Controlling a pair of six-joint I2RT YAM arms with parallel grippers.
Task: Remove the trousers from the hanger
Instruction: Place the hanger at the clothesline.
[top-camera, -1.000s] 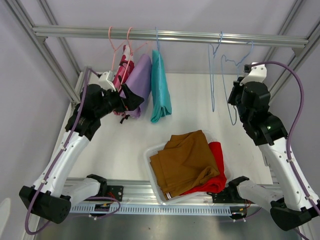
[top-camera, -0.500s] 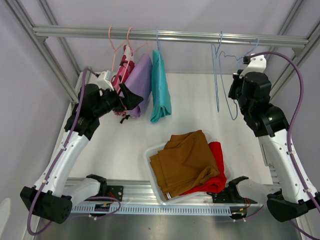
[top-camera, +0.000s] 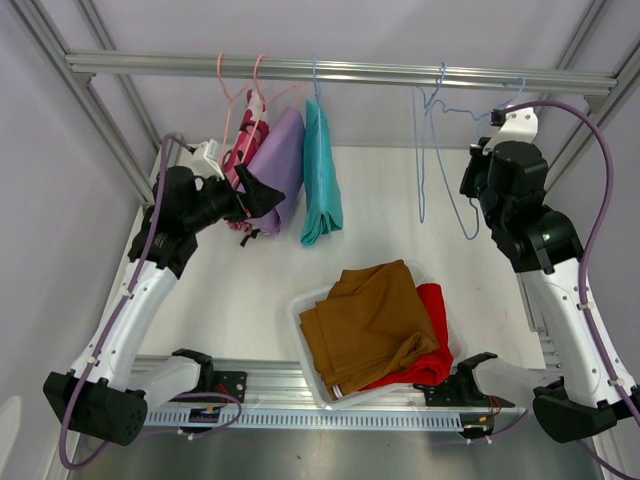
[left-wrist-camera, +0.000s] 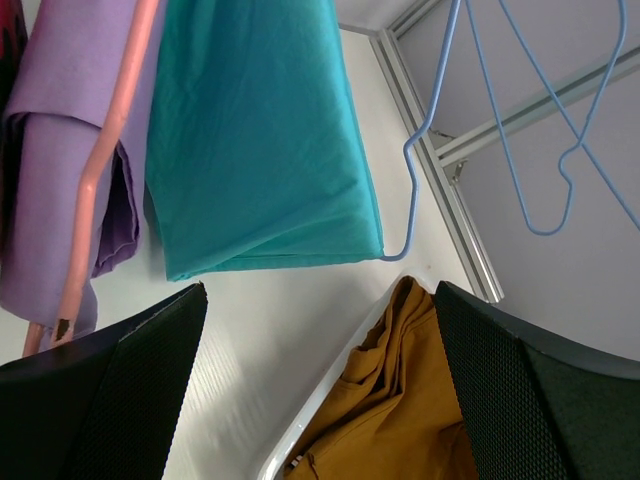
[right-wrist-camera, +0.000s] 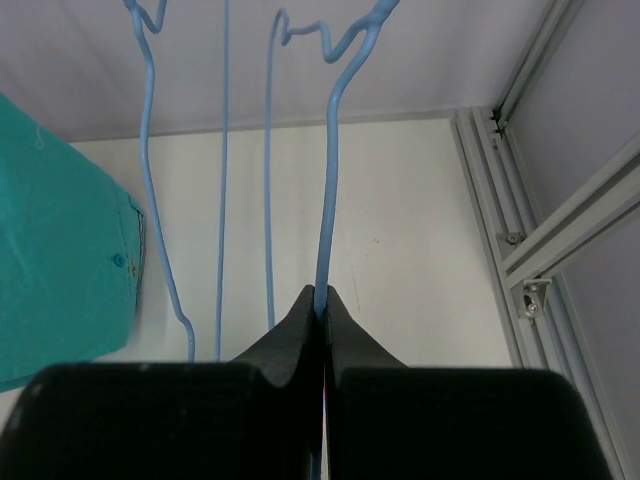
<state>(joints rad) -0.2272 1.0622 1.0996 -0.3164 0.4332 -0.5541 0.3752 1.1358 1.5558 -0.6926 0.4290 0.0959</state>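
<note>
Three trousers hang from the rail: pink camouflage (top-camera: 243, 150) and lilac (top-camera: 280, 165) on pink hangers, teal (top-camera: 321, 175) on a blue hanger. My left gripper (top-camera: 262, 192) stands wide open just beside the lilac pair, holding nothing. Its wrist view shows the lilac (left-wrist-camera: 60, 150) and teal (left-wrist-camera: 260, 150) trousers above its open gripper (left-wrist-camera: 320, 295). Mustard-brown trousers (top-camera: 370, 325) lie over red ones (top-camera: 435, 340) in a bin. My right gripper (right-wrist-camera: 320, 292) is shut on the wire of an empty blue hanger (right-wrist-camera: 330, 150) near the rail's right end.
A white bin (top-camera: 298, 310) sits at the front middle of the table, its rim (left-wrist-camera: 330, 400) below my left fingers. A second empty blue hanger (top-camera: 420, 160) hangs left of the held one. Frame posts stand at both sides, and the rail (top-camera: 360, 72) runs across the back.
My right arm has risen toward the rail with the blue hanger, whose wire has swung up and to the right. The left arm has barely shifted.
</note>
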